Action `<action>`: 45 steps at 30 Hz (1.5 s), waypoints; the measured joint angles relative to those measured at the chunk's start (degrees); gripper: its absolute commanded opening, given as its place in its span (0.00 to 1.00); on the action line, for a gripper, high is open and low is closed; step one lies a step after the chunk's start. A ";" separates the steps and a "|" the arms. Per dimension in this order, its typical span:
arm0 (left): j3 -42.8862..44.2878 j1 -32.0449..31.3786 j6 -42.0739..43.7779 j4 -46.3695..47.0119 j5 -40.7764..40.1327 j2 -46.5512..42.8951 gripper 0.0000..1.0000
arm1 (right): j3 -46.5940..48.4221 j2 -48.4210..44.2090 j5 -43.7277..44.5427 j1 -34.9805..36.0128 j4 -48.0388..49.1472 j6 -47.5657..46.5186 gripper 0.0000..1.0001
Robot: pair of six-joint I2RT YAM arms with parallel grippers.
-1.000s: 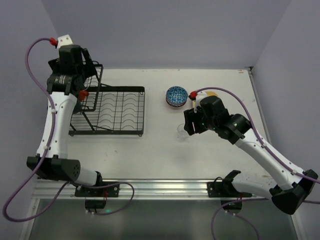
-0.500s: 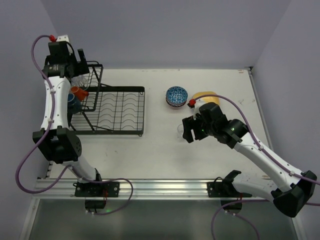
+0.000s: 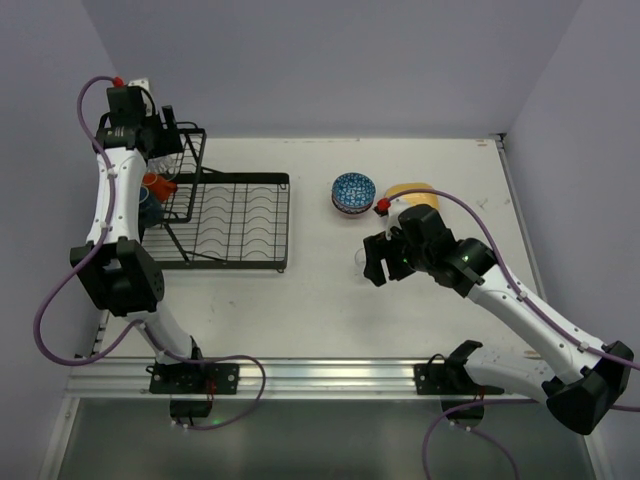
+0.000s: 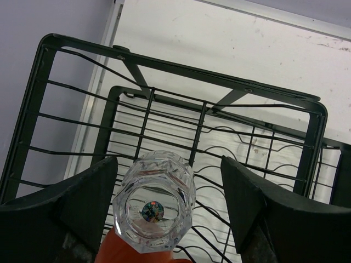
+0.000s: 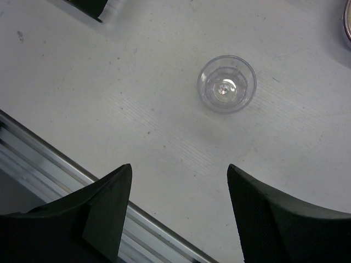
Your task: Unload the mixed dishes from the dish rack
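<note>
White surface carries the black wire dish rack at left. Left hand, open, sits over its raised basket. Right hand, open, hangs above the surface right of centre. Yellow plate and blue-white bowl lie at rear, outside the rack. Faceted glass stands in the basket between the left fingers, clear of both. Second glass stands upright on the surface, apart from the right hand.
</note>
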 measured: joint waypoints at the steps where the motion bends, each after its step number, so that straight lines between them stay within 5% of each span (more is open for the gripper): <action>1: 0.02 0.00 0.00 0.00 0.00 0.00 0.79 | 0.00 0.00 -0.07 0.00 0.04 -0.04 0.72; 17: -0.09 0.00 0.50 -0.63 -2.08 0.46 0.59 | 0.00 0.17 -0.15 0.00 0.48 -0.39 0.72; 28: -0.76 0.00 0.79 -0.35 -2.54 0.13 0.00 | 0.00 0.17 -0.15 0.00 0.68 -0.44 0.72; 45: 0.98 0.00 -2.49 -0.39 -1.38 -5.51 0.00 | 0.00 0.17 -0.09 0.00 0.76 -0.48 0.72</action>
